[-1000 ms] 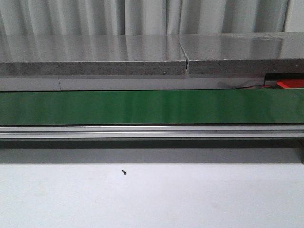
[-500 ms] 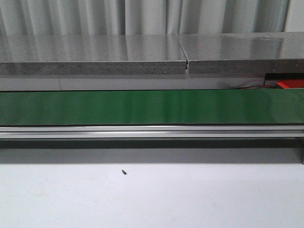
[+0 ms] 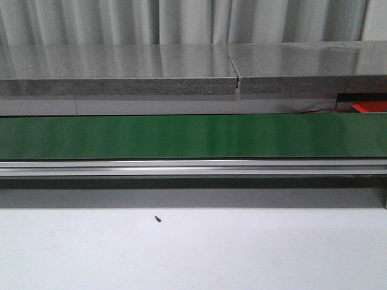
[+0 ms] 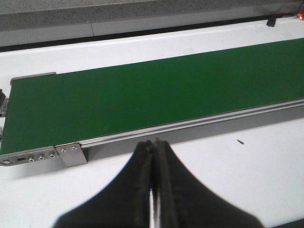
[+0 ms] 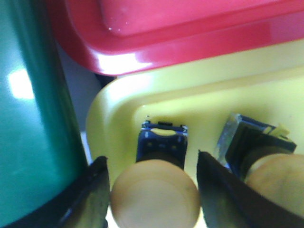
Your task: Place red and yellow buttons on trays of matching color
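Conveyor: a green belt (image 3: 193, 137) runs left to right across the front view, framed by a silver rail (image 3: 193, 167) along its near edge; nothing rides on the stretch shown.

Table: a white surface (image 3: 242, 254) fills the near ground, marked only by a small dark speck (image 3: 158, 219).

Background: a grey stone-look counter (image 3: 121, 69) stands beyond the belt, with pale curtains (image 3: 181, 21) behind it and a sliver of red (image 3: 370, 107) at the far right edge.

Left gripper (image 4: 153, 156): seen from its wrist camera, the black fingers (image 4: 142, 180) are pressed together with nothing between them, poised over the white table just near of the belt's left end, where a metal bracket (image 4: 71, 154) caps the rail.

Right gripper (image 5: 151, 187): its two dark fingers (image 5: 95, 194) stand apart on either side of a yellow button (image 5: 154, 199), a gap showing on each side; whether the pads touch it cannot be told.

Yellow buttons: the framed one, on a blue base, sits inside the yellow tray (image 5: 123, 102); a second yellow button (image 5: 275, 183) sits just beside it in the same tray.

Red tray (image 5: 190, 28): it lies right beside the yellow tray, its rim alongside the yellow one; its contents are not visible in the close, blurred view.
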